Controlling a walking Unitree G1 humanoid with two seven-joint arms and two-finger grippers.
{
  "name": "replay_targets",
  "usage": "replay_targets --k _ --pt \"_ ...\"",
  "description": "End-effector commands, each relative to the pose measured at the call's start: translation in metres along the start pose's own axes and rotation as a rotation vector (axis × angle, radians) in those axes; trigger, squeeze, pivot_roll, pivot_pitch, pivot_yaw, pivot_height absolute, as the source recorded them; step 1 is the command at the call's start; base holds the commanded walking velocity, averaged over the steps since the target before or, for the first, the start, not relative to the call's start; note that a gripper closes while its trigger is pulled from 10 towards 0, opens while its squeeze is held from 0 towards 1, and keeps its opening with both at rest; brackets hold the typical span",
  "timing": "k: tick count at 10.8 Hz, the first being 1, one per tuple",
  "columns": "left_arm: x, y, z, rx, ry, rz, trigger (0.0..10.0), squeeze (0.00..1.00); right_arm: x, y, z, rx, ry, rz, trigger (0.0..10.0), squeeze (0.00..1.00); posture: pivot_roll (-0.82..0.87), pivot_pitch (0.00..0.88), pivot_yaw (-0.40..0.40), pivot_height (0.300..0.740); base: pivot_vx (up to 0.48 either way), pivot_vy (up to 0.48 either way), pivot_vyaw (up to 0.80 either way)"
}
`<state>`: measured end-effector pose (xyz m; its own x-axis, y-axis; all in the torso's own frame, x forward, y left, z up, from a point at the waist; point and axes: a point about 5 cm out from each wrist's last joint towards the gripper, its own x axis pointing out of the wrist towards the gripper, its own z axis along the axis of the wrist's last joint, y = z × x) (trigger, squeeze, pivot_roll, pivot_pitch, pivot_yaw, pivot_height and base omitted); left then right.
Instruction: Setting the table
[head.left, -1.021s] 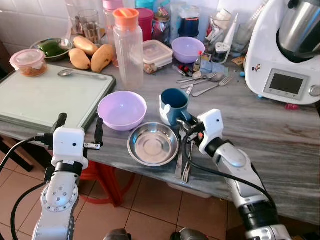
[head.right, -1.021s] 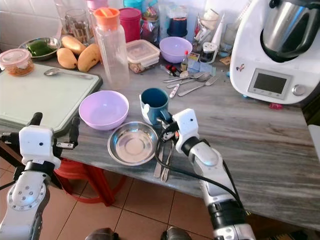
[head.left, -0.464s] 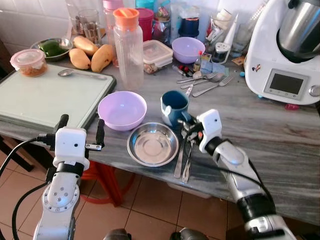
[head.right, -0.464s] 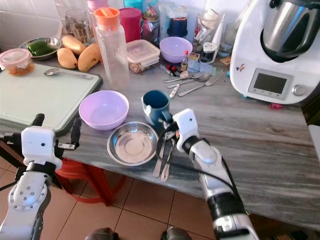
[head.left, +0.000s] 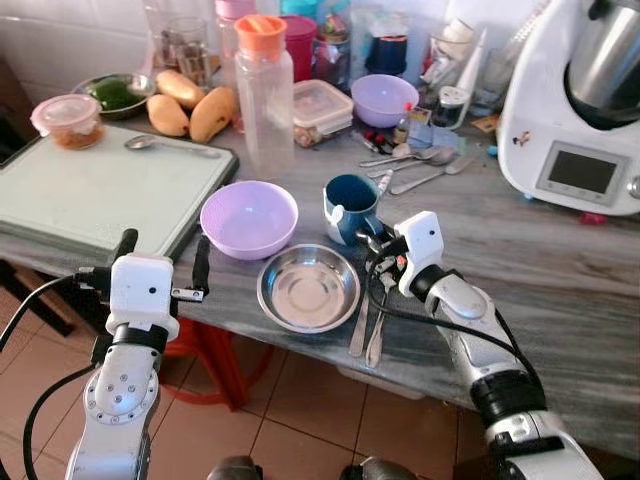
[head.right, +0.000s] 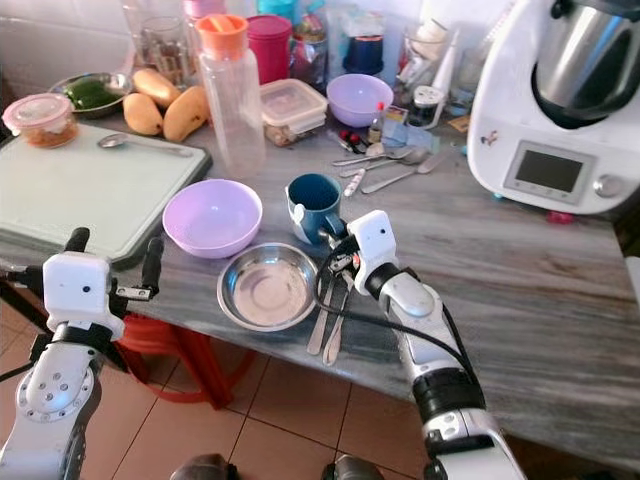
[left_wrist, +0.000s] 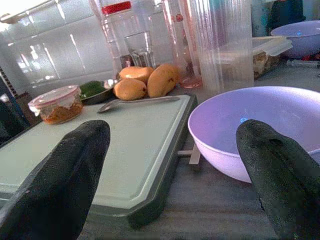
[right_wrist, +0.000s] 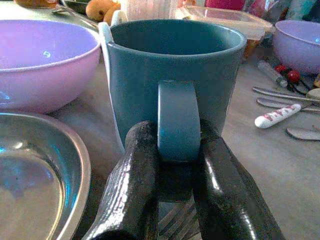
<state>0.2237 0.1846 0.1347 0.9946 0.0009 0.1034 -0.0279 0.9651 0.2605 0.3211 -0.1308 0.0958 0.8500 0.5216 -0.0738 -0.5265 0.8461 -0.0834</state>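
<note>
**Teal mug held by its handle at the counter's front**

Teal mug (head.left: 350, 205) stands upright on the grey marbled counter (head.left: 560, 280). The right gripper (right_wrist: 172, 175) has its jaws clenched on the mug's handle (right_wrist: 178, 120), one black finger (right_wrist: 132, 180) pressed to each side of it. The mug's open mouth shows no contents from the wrist view.

Just beside the right jaws, on the side toward the robot's left, lies the steel plate (head.left: 308, 289). Directly below those jaws, cutlery (head.left: 368, 325) lies on the counter beside the plate's rim. Beyond the plate and next to the mug sits a lilac bowl (head.left: 248, 216).

The left gripper (head.left: 160, 265) hovers at the counter's front edge with its jaws released and spread wide, grasping nothing. Ahead of these jaws are the lilac bowl and a pale green cutting board (left_wrist: 95, 145), with a spoon (left_wrist: 137, 101) on the board's far end.

Further back from both jaws: a clear bottle with an orange cap (head.left: 264, 90), mangoes (head.left: 190, 105), a second lilac bowl (head.left: 384, 98), loose cutlery (head.left: 415, 165), and a white kitchen machine (head.left: 575, 110).
</note>
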Motion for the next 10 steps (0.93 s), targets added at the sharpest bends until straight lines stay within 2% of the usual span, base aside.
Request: replay_targets --k 1,2,3,6,10 --pt "-0.001 0.001 0.004 0.006 -0.009 -0.003 10.0 0.0 0.001 -0.003 0.002 0.003 -0.019 -0.002 10.0 0.0 0.12 0.0 -0.004 0.74 0.0 0.0 0.0" --pt "-0.001 0.0 0.004 0.006 -0.008 -0.003 10.0 0.0 0.0 -0.003 0.001 0.006 -0.018 -0.002 10.0 0.02 0.12 0.0 -0.004 0.74 0.0 0.0 0.0" --pt "-0.001 0.0 0.004 0.005 -0.006 -0.004 10.0 0.0 -0.001 -0.003 -0.002 0.01 -0.015 -0.007 10.0 0.98 0.12 0.0 -0.003 0.74 0.0 0.0 0.0" --pt "0.0 -0.001 0.004 0.003 -0.007 -0.006 10.0 0.0 -0.003 -0.005 -0.002 0.003 -0.02 -0.017 10.0 1.0 0.11 0.0 -0.005 0.74 0.0 0.0 0.0" --pt "0.002 -0.004 0.003 -0.004 -0.01 -0.004 10.0 0.0 -0.01 -0.007 0.013 -0.034 -0.095 -0.065 10.0 1.0 0.1 0.0 -0.014 0.74 0.0 0.0 0.0"
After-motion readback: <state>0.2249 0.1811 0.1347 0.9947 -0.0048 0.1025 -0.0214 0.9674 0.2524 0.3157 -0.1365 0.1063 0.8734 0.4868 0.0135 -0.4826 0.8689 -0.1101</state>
